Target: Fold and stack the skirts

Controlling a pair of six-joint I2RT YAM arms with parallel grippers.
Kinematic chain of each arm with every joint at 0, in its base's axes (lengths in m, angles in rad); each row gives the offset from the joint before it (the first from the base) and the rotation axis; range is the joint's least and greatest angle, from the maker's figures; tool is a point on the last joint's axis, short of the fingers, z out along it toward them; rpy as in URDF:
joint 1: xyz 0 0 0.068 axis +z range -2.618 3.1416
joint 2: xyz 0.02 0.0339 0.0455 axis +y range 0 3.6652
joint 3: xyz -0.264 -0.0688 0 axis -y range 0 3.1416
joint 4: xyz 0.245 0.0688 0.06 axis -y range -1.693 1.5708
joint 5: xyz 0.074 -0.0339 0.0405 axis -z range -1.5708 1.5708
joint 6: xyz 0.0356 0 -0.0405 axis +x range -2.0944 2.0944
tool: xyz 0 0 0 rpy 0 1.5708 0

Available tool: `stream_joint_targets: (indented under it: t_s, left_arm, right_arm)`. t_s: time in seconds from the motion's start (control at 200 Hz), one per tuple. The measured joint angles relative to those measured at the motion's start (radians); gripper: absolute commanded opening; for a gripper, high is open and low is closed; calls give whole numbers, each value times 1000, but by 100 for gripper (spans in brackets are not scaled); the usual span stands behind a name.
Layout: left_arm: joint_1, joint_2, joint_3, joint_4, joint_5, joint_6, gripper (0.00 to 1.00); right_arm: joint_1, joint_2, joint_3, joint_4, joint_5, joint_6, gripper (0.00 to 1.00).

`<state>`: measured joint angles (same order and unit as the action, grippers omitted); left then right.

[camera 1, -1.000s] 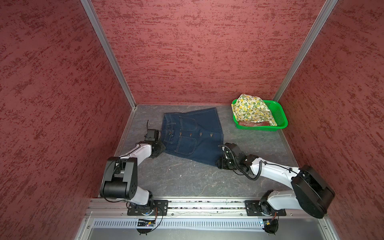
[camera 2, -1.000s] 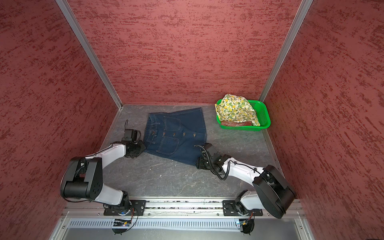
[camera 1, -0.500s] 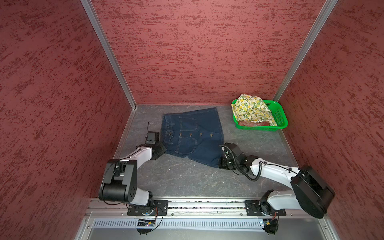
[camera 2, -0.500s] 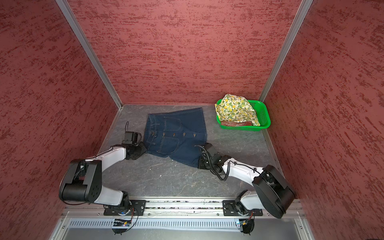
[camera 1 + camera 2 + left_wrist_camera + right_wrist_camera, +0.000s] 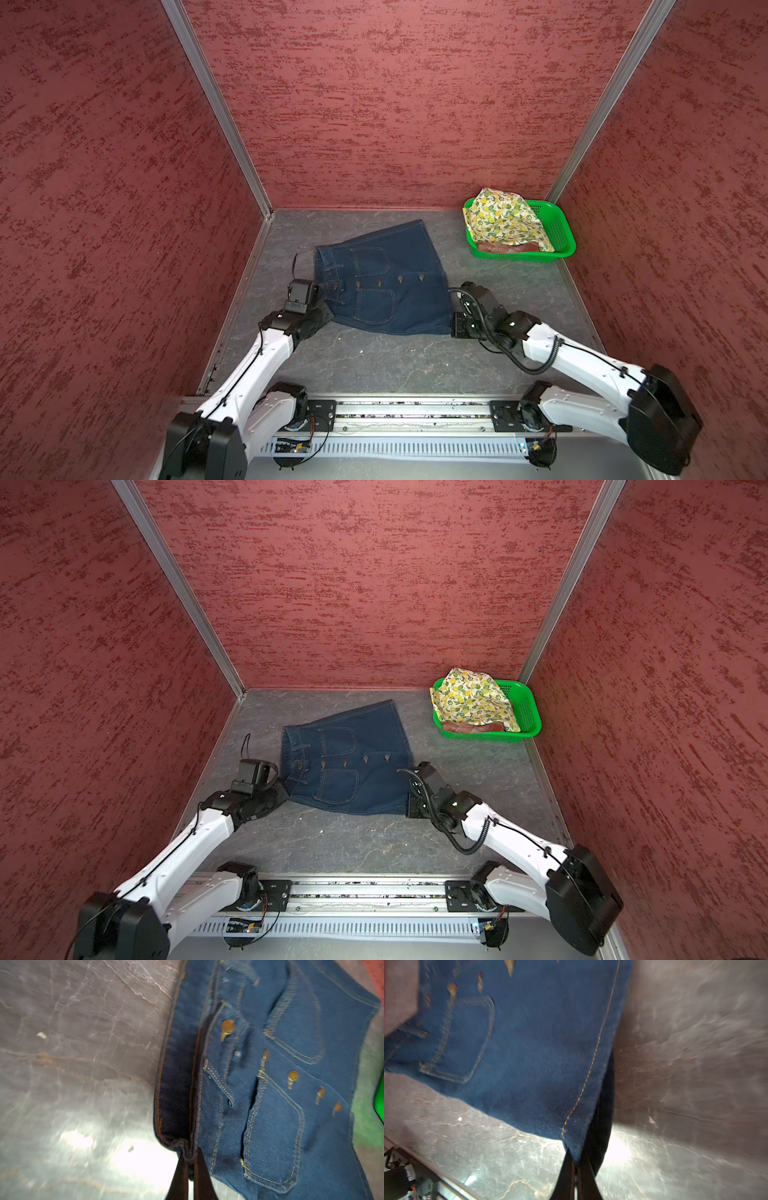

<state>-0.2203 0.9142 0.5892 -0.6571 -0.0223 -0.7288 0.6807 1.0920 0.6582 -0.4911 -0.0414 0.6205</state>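
Both near corners of denim skirt pinched: L fingers, R fingers.

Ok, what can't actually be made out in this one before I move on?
- Rust-red skirt: in both top views only a strip shows; the lemon-print skirt covers the rest inside the green basket.
- Left pincer and right pincer: tips hidden behind their own wrists in both top views; the wrist views show them shut on the denim skirt, blurred.
- Green basket, left wrist view: a blurred patch cut by the frame edge.

White arms, black joints, black fingers
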Motion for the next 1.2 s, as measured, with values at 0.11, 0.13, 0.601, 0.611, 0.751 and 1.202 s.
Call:
stream_joint_targets:
  t_s: [0.11,0.13,0.601,0.611,0.751,1.202]
  left_arm:
    - [-92,-106,54,-121,-53,-35,0]
    - [-113,-120,66,-141,-65,-43,0]
    - [91,174,340,-103,-37,53,0]
    - [104,187,342,-95,-29,56,0]
    - [244,433,383,40,36,90,3]
    - [348,708,543,158,61,129,100]
  right_arm:
    - [0,-51,74,-67,26,-17,0]
    - [0,-54,86,-78,29,-20,0]
    - [-237,517,814,-131,-59,-220,0]
    - [-240,540,839,-132,-65,-224,0]
    - [-274,992,1305,-129,-139,-267,27]
    - [-327,1285,1592,-289,-122,-338,87]
